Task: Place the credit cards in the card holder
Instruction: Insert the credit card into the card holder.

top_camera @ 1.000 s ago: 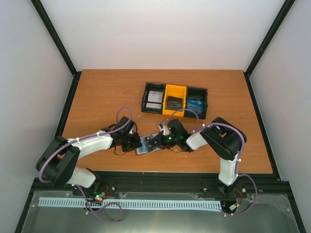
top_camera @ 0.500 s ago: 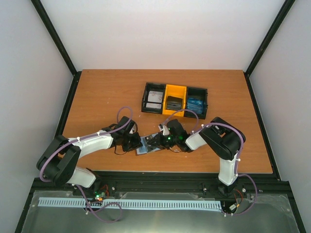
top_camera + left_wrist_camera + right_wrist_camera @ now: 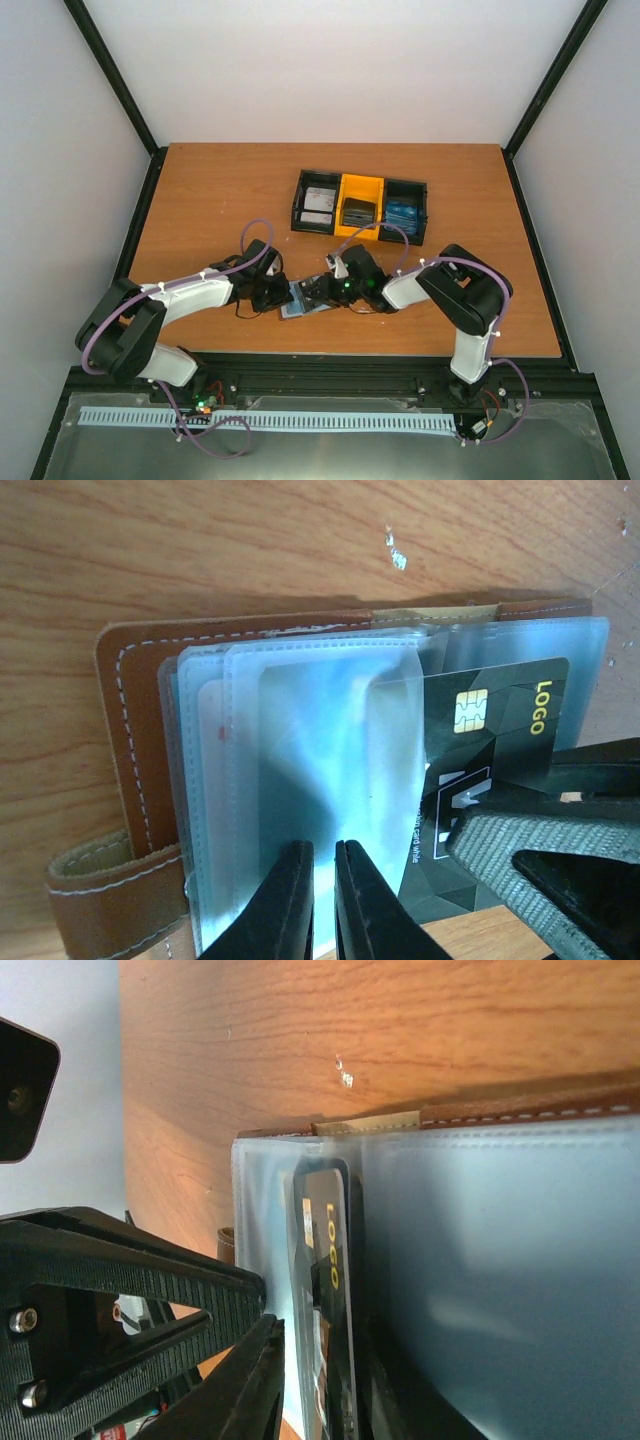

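Top view: the brown card holder lies open near the front edge of the bench, between both arms (three-bin tray well behind).

Left wrist: the left tool is pinched together on a clear sleeve of the holder. A dark credit card sits partly inside.

Right wrist: the right tool stands slightly apart around that card's edge.

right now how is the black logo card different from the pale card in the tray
The black logo card is dark with yellow lettering; the pale card is whitish-grey. The black logo card sits partly between the clear sleeves of the card holder; the pale card lies in the left compartment of the tray. Both are flat rectangular cards.
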{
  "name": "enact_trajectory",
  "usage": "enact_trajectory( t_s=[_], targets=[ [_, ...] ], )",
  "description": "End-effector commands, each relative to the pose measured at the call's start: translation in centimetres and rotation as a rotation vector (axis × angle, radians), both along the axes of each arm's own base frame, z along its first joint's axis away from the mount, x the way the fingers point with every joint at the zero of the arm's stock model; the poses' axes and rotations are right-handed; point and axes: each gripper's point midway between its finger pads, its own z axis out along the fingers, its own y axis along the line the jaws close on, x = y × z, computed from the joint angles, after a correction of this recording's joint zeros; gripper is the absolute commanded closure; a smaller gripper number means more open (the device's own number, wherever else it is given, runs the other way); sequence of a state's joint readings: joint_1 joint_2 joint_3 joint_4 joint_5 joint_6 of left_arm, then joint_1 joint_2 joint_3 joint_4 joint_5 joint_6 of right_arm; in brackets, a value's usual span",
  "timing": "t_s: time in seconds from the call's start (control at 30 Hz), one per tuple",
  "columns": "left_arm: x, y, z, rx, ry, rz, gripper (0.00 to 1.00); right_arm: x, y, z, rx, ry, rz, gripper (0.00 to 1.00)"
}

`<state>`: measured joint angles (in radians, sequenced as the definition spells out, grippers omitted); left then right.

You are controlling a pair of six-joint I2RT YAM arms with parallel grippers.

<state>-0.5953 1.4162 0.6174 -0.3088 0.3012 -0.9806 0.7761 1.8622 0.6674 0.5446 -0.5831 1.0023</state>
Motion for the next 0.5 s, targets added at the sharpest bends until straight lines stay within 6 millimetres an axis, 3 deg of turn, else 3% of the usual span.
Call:
enact_trajectory(
  t_s=[0.0,0.1,0.3,0.47],
  targets=[
    [-0.4,0.5,-0.6,0.043,0.014,-0.014,0.91,0.0,-1.7,-0.8,-0.107,-0.030,-0.055,0.78],
    [-0.5,0.5,-0.6,0.043,0.013,-0.020,0.91,0.2,-2.1,-0.8,-0.121,-0.043,-0.073,0.81],
    [-0.5,0.4,-0.6,0.040,0.013,-0.029,0.91,0.0,-1.3,-1.7,-0.092,-0.007,-0.059,0.97],
    [-0.6,0.3,-0.5,0.033,0.012,-0.030,0.91,0.2,-1.5,-2.1,-0.103,-0.033,-0.082,0.97]
  ],
)
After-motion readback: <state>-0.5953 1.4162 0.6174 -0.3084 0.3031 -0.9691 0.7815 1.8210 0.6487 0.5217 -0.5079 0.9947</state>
